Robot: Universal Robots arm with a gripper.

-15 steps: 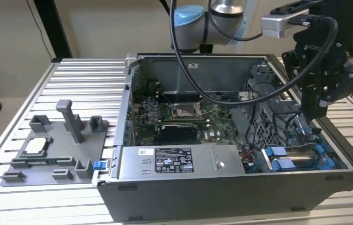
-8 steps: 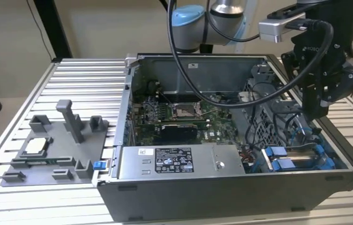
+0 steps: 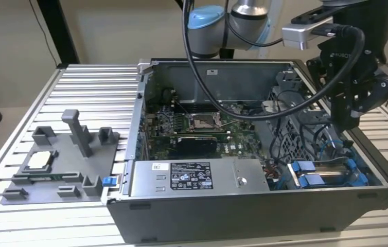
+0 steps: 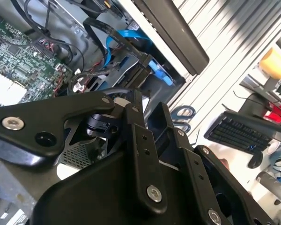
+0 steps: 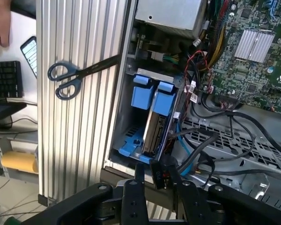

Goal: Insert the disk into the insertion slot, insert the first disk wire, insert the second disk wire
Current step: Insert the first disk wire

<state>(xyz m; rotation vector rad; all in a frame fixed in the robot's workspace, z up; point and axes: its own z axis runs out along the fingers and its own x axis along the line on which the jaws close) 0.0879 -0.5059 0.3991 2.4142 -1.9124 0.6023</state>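
In the exterior view, an open computer case (image 3: 249, 216) is seen lying on a ribbed metal tabletop (image 3: 91, 87), and the middle and the exterior view's right of the frame are taken up by it. The motherboard (image 3: 194, 123) is exposed at the case's centre, and a grey power supply box (image 3: 194, 177) is set along the near wall. The insertion slot (image 3: 321, 175), marked by its blue tabs, is found in the lower right corner of the case. The end effector (image 3: 345, 121) is hung from the arm in the upper right of the frame, above the case's side behind the slot. A grey fixture (image 3: 56, 164) is placed on the tabletop at the lower left. In the second wrist view, the end effector (image 4: 150, 105) is shown close over a blue cable (image 4: 131, 36) and dark wires inside the case, and scissors (image 4: 182, 112) are seen lying on the tabletop beyond the case wall. In the first wrist view, the disk (image 5: 153, 131) is seen seated edge-on in the insertion slot (image 5: 131, 146), between the blue rails. The end effector (image 5: 157, 177) is clenched on a black connector (image 5: 161, 173), which is held just beside the disk's exposed end; whether the two touch cannot be told. A hand (image 5: 0, 23) is seen beyond the tabletop's edge, near a keyboard (image 5: 4, 79).
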